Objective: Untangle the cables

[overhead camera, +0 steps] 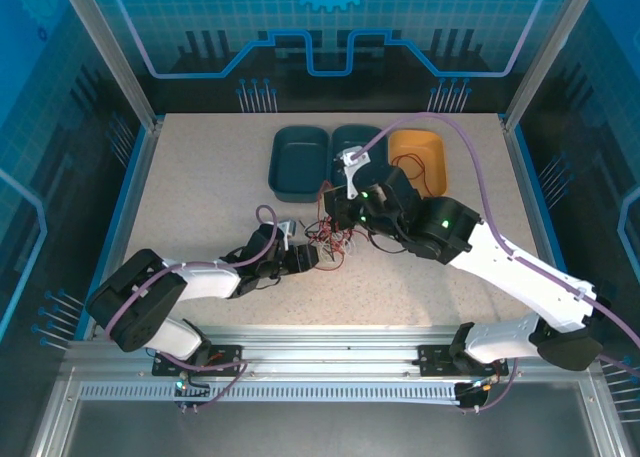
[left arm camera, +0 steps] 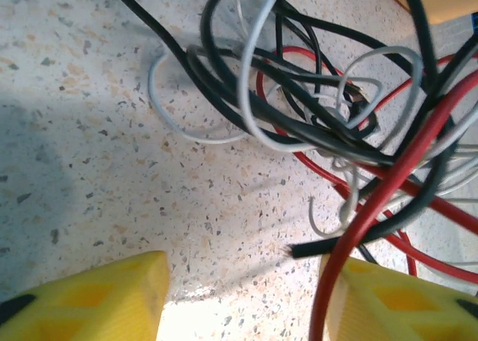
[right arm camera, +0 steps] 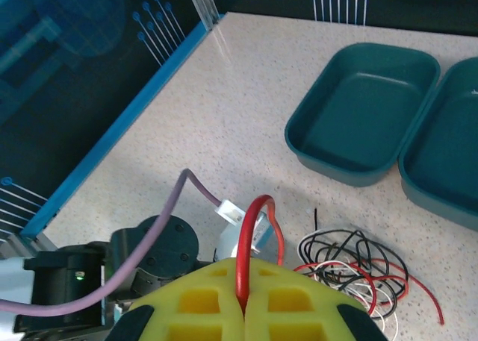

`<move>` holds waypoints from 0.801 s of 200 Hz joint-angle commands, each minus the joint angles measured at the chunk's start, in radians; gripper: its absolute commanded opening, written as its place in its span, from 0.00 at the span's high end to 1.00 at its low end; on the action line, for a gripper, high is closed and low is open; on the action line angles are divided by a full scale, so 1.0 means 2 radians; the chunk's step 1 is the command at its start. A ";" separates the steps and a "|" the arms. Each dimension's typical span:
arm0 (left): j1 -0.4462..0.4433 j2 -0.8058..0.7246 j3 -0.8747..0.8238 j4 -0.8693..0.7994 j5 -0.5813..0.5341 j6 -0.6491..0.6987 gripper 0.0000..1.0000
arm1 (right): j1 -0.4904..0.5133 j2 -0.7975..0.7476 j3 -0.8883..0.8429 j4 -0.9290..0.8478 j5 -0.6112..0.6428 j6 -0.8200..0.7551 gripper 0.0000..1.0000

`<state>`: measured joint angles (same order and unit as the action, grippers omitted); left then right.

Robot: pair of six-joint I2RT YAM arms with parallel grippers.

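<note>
The cables [overhead camera: 335,239] lie in a loose red, black and white tangle mid-table. My right gripper [right arm camera: 243,307] hangs above the tangle [right arm camera: 351,270], shut on the red cable [right arm camera: 258,207], which arches out from between its yellow fingers. My left gripper [left arm camera: 243,296] sits low at the tangle's left edge, open, with bare table between its fingers. The thick red cable [left arm camera: 388,188] runs along the inner face of its right finger [left arm camera: 396,304]. A cut black cable end [left arm camera: 299,249] lies just ahead of that finger. Black [left arm camera: 160,31] and white [left arm camera: 243,87] loops cross further ahead.
Two teal bins [overhead camera: 299,162] [overhead camera: 358,142] and an orange bin [overhead camera: 420,155] stand in a row at the back, just behind the right arm. The left arm's wrist [right arm camera: 160,248] lies close under the right gripper. Blue-edged walls [overhead camera: 130,187] bound the table.
</note>
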<state>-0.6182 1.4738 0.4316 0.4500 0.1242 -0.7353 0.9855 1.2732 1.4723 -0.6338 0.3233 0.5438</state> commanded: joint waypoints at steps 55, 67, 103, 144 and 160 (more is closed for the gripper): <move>0.002 0.011 0.016 -0.032 -0.035 -0.015 0.65 | -0.034 -0.030 0.017 0.022 -0.029 -0.018 1.00; 0.005 0.009 0.012 -0.032 -0.040 -0.021 0.68 | -0.041 -0.031 0.022 0.014 -0.030 -0.017 1.00; 0.015 0.002 0.006 -0.044 -0.053 -0.030 0.70 | -0.067 -0.033 0.032 -0.020 -0.022 -0.009 1.00; 0.022 -0.010 0.003 -0.056 -0.057 -0.031 0.76 | -0.105 -0.027 0.036 -0.051 -0.021 -0.002 1.00; 0.023 -0.017 0.002 -0.065 -0.064 -0.031 0.85 | -0.112 -0.022 0.036 -0.061 -0.011 -0.003 1.00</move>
<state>-0.5831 1.4773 0.4427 0.3634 0.0292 -0.7872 0.7845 1.2285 1.5120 -0.7090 0.2790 0.5301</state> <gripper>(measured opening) 0.206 0.042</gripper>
